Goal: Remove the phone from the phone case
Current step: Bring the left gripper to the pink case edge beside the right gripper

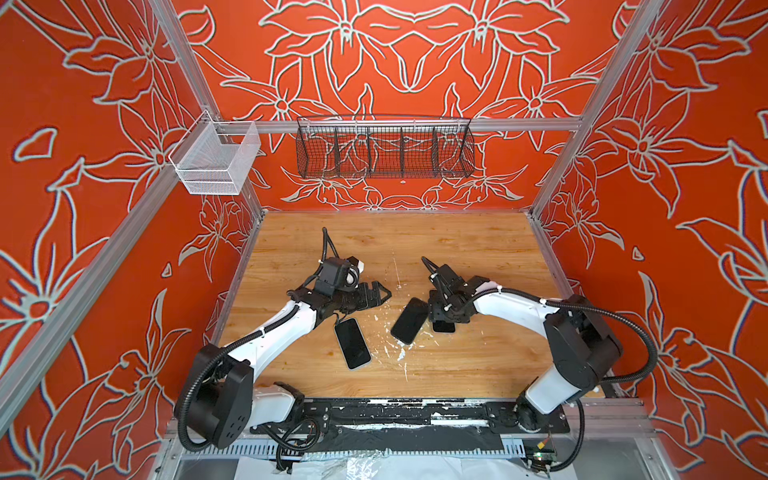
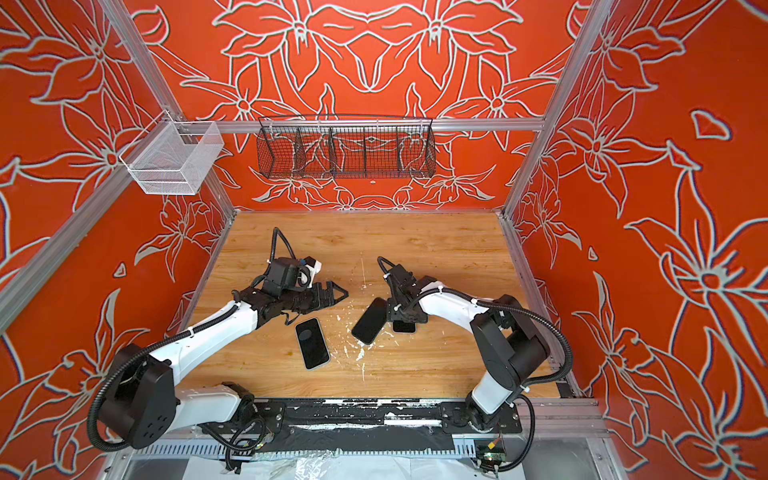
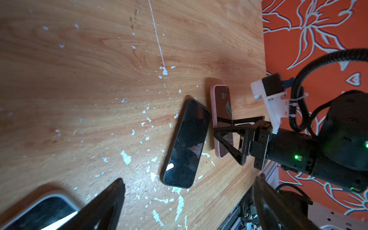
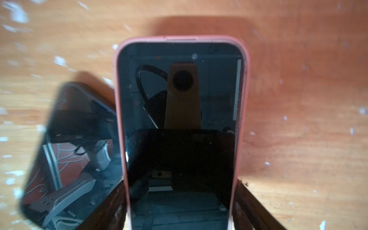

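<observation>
Wooden table (image 1: 457,249), red floral walls. Phone (image 4: 179,139): not yet removed from pink phone case (image 4: 244,99), flat beneath right claw (image 3: 216,125), which apparently gripped the case's long edges. Left claw (image 1: 384,294): wide open, empty. Extras: 2 bare handsets, dark phone (image 1: 409,320) just beside the case, crowding it; silver-edged phone (image 1: 352,343) apart.

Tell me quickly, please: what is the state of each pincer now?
Left pincer: open, holding nothing.
Right pincer: closed on the phone in the pink case, gripping its two long sides.
</observation>
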Robot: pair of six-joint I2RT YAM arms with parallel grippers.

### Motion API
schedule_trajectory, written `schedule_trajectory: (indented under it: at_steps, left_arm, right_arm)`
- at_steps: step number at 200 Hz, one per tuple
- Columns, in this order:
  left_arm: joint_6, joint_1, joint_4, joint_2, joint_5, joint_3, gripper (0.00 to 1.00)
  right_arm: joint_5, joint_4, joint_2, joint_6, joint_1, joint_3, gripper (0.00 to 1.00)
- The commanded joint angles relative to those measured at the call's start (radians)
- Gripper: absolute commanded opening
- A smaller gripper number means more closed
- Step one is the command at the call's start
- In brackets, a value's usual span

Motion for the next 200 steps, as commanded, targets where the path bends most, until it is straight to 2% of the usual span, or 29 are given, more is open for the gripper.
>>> schedule_trajectory:
  at_steps: [1,30,100,131,200]
  left_arm:
    - [-0.020,-0.024,0.109,0.026,0.035,-0.005,0.97]
    - [-0.036,-0.067,0.170,0.060,0.027,-0.008,1.00]
    - [-0.089,-0.120,0.294,0.210,0.044,0.025,0.92]
    - [-0.120,-0.132,0.353,0.231,0.027,0.030,0.86]
    - [-0.157,-0.139,0.359,0.269,-0.011,0.064,0.77]
  right_arm:
    - [-0.051,-0.016,-0.005,-0.039,-0.003,0.059,0.40]
    - [-0.104,-0.020,-0.007,-0.056,-0.002,0.101,0.40]
    - [-0.234,-0.016,-0.007,-0.078,0.005,0.179,0.40]
    - [-0.246,-0.015,-0.019,-0.078,0.016,0.182,0.39]
    - [-0.267,0.003,-0.056,-0.069,0.042,0.163,0.39]
